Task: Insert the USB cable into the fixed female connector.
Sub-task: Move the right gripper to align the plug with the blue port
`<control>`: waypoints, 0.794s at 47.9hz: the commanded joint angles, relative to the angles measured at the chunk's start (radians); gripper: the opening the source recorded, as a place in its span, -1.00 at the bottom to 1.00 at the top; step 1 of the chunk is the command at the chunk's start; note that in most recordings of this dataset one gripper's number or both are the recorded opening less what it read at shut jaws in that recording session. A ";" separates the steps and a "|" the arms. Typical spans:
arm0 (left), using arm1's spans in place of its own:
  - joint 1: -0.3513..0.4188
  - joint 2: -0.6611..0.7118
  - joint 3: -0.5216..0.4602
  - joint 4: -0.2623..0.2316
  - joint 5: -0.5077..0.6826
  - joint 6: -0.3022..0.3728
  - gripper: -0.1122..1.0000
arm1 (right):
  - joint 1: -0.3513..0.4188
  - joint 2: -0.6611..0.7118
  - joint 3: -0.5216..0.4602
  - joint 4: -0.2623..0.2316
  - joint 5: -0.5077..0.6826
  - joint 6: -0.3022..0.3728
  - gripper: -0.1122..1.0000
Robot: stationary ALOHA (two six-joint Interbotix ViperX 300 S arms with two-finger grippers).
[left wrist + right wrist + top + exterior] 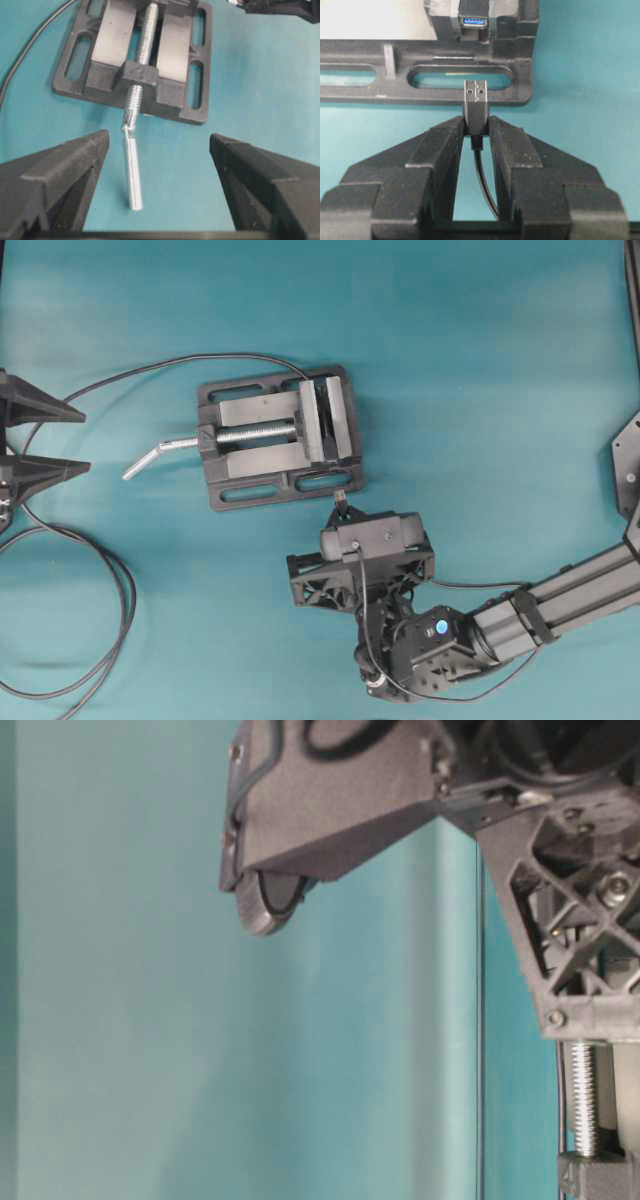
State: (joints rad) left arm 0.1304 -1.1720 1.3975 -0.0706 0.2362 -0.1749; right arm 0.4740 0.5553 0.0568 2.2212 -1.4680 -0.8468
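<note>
The right gripper [476, 131], jaws clamped on the thin dark USB cable's black plug [475, 107], holds it just short of the blue-tongued socket [473, 21] in the black bench vise [277, 441]; slightly off-line, the tip could jam against the vise's frame.

Overhead looks straight down; both wrist views face the vise [280, 436] closely.
</note>
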 commanded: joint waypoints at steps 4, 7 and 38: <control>0.002 0.008 -0.011 0.003 -0.003 -0.012 0.92 | -0.015 -0.018 -0.037 0.002 -0.008 -0.028 -0.40; 0.003 0.008 -0.009 0.002 -0.003 -0.012 0.92 | -0.018 -0.018 -0.043 0.002 -0.008 -0.037 -0.40; 0.003 0.008 -0.006 0.000 -0.003 -0.017 0.92 | -0.048 -0.009 -0.044 0.002 -0.005 -0.046 -0.40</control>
State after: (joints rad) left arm 0.1304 -1.1720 1.4021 -0.0706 0.2378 -0.1779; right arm 0.4326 0.5645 0.0337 2.2227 -1.4680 -0.8912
